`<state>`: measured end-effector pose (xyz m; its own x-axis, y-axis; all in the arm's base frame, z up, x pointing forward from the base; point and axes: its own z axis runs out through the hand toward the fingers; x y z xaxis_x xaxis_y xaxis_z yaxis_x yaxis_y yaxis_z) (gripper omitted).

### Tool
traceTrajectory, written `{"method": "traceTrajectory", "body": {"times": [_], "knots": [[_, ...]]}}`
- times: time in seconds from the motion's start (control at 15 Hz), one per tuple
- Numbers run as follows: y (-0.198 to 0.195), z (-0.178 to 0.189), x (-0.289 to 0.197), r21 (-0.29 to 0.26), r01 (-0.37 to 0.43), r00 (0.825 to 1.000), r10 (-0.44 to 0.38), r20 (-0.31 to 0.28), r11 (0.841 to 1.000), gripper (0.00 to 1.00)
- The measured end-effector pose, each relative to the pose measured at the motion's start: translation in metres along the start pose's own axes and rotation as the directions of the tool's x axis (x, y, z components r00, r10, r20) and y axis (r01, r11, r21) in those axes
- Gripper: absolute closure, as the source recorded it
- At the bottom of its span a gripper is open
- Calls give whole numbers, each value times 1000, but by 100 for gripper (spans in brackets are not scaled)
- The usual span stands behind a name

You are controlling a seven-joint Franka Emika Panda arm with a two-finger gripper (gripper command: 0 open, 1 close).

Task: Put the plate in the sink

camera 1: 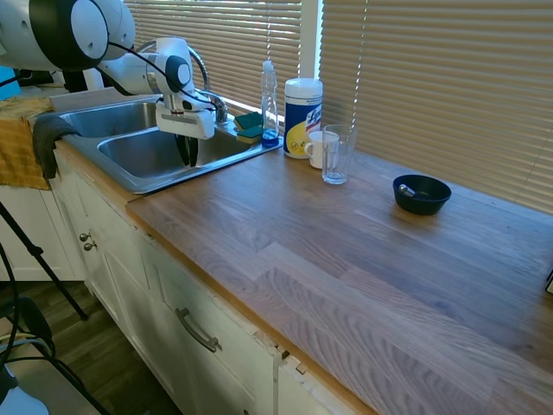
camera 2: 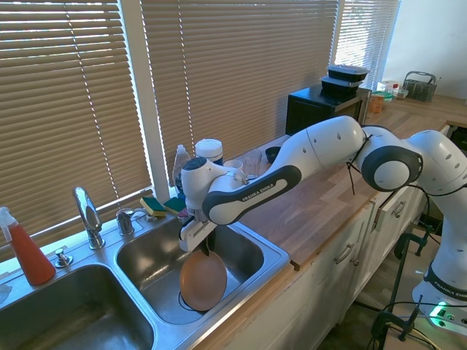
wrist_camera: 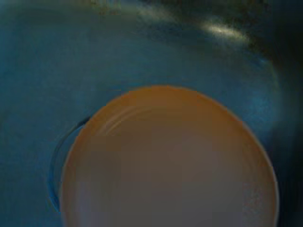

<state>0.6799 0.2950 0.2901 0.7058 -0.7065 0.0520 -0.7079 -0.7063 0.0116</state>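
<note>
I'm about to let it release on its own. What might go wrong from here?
The plate hangs on edge from the claw inside the sink basin. If released now, it may tip over and clatter against the steel. It could also end up leaning against the basin wall rather than lying flat.

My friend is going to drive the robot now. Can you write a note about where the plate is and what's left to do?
Gripper: shut on the plate's top edge, down inside the sink.
Plate: hanging on edge in the basin nearer the wooden counter; its bottom edge is near the drain, but whether it touches the floor cannot be told.
Done: plate carried into the sink.
Left: lower it until it rests, open the fingers, lift the arm out.
</note>
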Motion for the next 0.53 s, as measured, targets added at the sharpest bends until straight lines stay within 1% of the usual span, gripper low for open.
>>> {"method": "traceTrajectory", "body": {"times": [0.27,0.53], "knots": [[-1,-24,2,36,-11,1000,12,-15,999,0],[12,-70,13,85,-36,998,39,-42,996,0]]}}
